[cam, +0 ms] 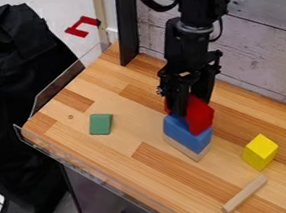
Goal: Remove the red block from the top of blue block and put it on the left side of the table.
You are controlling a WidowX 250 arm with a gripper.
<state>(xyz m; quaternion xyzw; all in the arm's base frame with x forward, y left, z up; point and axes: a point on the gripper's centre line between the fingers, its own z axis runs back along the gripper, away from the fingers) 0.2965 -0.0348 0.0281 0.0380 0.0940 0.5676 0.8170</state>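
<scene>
My end effector point(194, 106) was at the red block point(200, 115) atop the blue block point(185, 133) | grip: couldn't tell | green block point(100, 124), yellow block point(260, 151) lay apart

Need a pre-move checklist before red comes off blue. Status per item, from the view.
1. Gripper at red block: ok, down at the top of the stack.
2. Firm hold on red: cannot tell.
3. Red separated from blue block: not ok, red sits on top of it.
4. Blue supported from below: ok, rests on a light wooden piece.
5. Yellow block apart from the stack: ok.
6. Image-left side free of objects: not ok, green block there; probably place around it.
</scene>
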